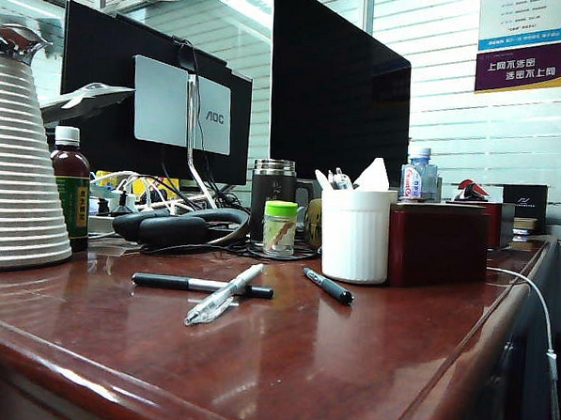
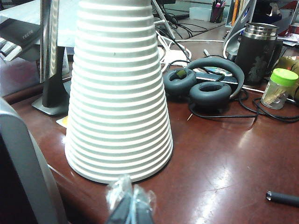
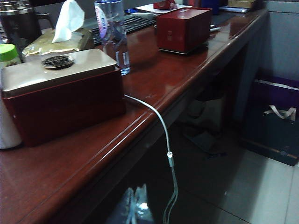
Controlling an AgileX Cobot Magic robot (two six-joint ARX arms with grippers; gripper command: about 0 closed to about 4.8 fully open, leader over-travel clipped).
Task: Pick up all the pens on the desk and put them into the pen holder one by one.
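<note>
Pens first, nearest the front edge of the counter [image 1: 366, 365]: the clear-barrelled pen [image 1: 222, 294] lies closest, its long axis slanting from near-left to far-right, and its far end crosses over the long black pen [image 1: 201, 285], which runs almost straight left to right. Just beyond and to the right sits the shorter black pen [image 1: 327, 285], angled with its far end toward the pen holder [image 1: 355, 235], close to the cup's base but apart from it. The holder stands upright behind it, against the dark red box [image 1: 439, 245], already holding a few items.

Neither arm shows in the exterior view. The left pincer [image 2: 131, 203] sits low at the counter's near left corner, jaws pressed together on nothing, right in front of the big white ribbed cone [image 2: 119, 88]; one black pen tip [image 2: 282, 198] peeks in off to its side. The right pincer [image 3: 135, 205] is likewise closed and empty, hanging off the counter's right edge near the dangling white cable [image 3: 163, 135].

Judging from that, the left arm looks nearer the crossed pair, the right nearer the short pen and holder.
</note>
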